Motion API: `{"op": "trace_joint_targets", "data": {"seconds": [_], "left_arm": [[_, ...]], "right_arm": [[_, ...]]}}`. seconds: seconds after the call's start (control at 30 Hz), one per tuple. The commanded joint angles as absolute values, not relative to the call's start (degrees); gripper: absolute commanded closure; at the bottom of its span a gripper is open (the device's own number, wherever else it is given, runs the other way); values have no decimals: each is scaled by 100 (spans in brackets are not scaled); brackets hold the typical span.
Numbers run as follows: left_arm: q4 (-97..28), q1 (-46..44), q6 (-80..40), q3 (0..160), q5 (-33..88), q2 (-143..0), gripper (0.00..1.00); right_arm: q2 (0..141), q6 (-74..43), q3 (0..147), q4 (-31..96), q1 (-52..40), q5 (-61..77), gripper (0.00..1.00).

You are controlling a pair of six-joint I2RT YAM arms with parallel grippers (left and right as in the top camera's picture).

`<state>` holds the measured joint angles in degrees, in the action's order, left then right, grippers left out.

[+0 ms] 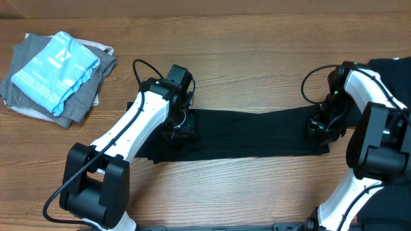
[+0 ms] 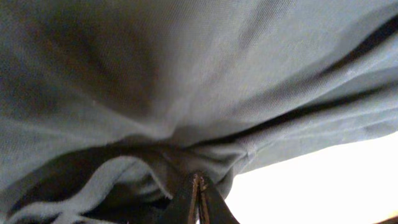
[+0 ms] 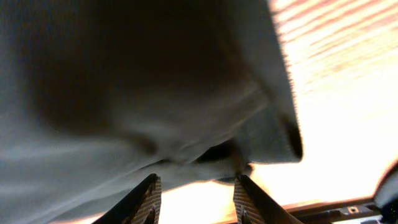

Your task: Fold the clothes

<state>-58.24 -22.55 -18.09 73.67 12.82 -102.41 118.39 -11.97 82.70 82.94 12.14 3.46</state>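
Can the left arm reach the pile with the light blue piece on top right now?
Probably not yet: the left gripper has its jaws shut on the black T-shirt; otherwise the way to the pile looks free.

Table centre taken up by black T-shirt [image 1: 250, 135], stretched as long band between left gripper [image 1: 178, 128] and right gripper [image 1: 319, 128]. Bare wooden table [image 1: 257, 58] seen clear on far side of band, and in narrower strip on near side. Far-left corner blocked by stack of folded clothes [image 1: 58, 74]. Near-left diagonal filled by left arm [image 1: 128, 128]. Right edge crowded by right arm [image 1: 376, 122] and more black cloth [image 1: 398, 67].
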Motion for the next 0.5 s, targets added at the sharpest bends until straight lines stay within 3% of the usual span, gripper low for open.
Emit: {"op": "trace_joint_targets", "data": {"seconds": [0.0, 0.17, 0.33, 0.47], "left_arm": [[-5981, -2285, -1890, 7437, 1201, -10189, 95], [-6189, -2108, -1968, 7472, 871, -10186, 94], [-6650, -1332, -1992, 7697, 987, -10162, 92], [-6692, -622, -1927, 7745, 1240, -10079, 83]], "right_arm": [[11655, -742, 8871, 8503, 1323, 849, 58], [11251, -786, 9072, 8521, 1411, 685, 54], [11192, -1094, 8945, 8353, 1590, 353, 50], [11192, -1092, 8597, 7931, 1625, 349, 46]]}}
